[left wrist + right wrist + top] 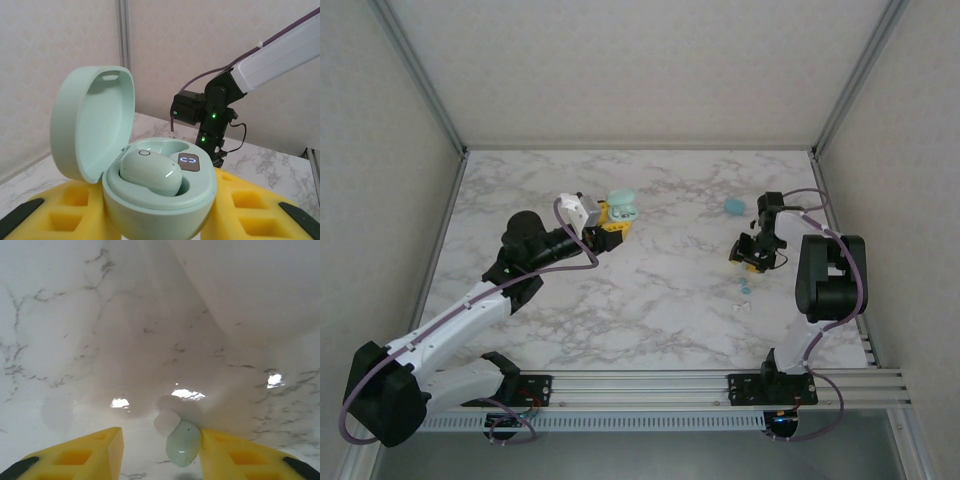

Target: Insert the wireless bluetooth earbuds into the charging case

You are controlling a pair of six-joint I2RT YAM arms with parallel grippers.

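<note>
Charging case (161,207): open, lid (92,120) tipped back, held above the marble table (650,310), left of centre.
First earbud (150,172): seated in the case's base, beside a small lit display (188,161).
Left gripper (615,221): clamped on the case's lower half, a yellow finger on each side.
Second earbud (183,444): between the right gripper's fingers, touching the one on the right of the wrist view, clear gap to the other.
Right gripper (161,447): jaws apart, nothing pinched; well apart from the case.
Teal rounded piece (733,206): on the table beyond the right gripper.
</note>
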